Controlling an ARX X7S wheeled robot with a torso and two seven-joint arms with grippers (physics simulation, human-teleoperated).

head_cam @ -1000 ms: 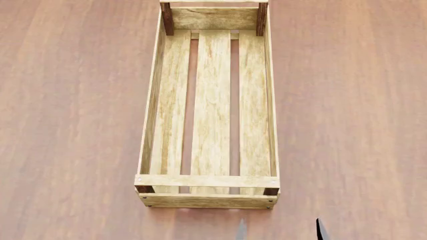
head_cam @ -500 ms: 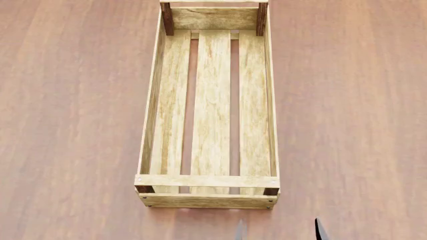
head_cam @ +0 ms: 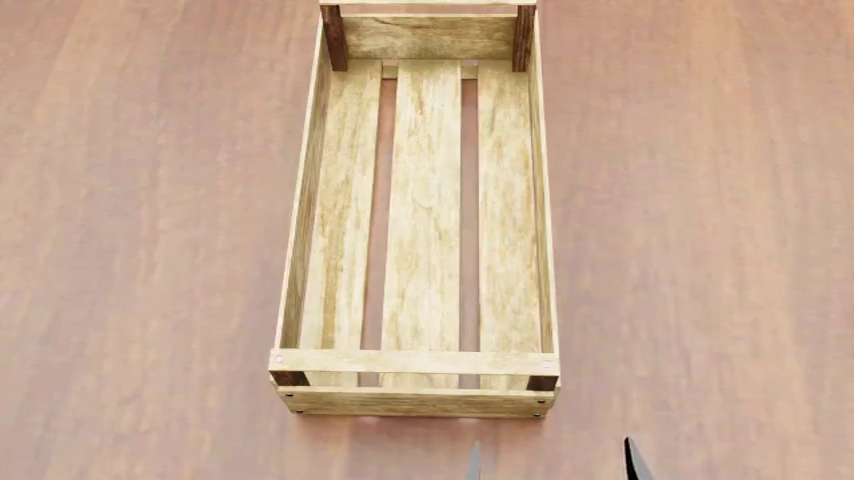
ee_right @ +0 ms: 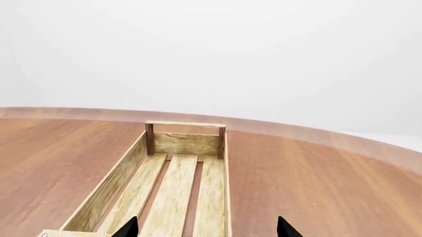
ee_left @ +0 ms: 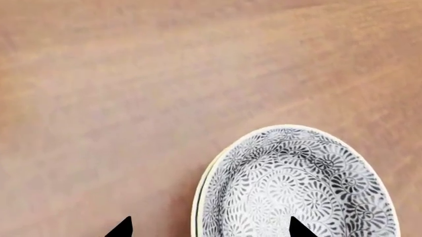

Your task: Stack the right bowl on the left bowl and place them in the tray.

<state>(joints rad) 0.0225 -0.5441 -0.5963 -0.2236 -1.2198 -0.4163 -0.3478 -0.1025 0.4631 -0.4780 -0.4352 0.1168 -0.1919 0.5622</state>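
Note:
The tray point(head_cam: 422, 362) is a long light-wood crate with three slats, empty, in the middle of the head view; it also shows in the right wrist view point(ee_right: 173, 190). A grey-and-white patterned bowl point(ee_left: 297, 182) with a cream rim sits on the table in the left wrist view. A second rim line shows at its edge, as if two bowls are nested. My left gripper point(ee_left: 209, 228) is open, one tip over the bowl's inside and the other outside the rim. My right gripper point(head_cam: 551, 462) is open and empty just before the tray's near end, also shown in its wrist view point(ee_right: 207, 228). No bowl shows in the head view.
The brown wooden table point(head_cam: 147, 250) spreads on both sides of the tray. Its curved far edge point(ee_right: 316, 133) shows beyond the tray against a white background.
My right gripper's fingertips have shifted slightly left and lower in the head view. The tray has not moved.

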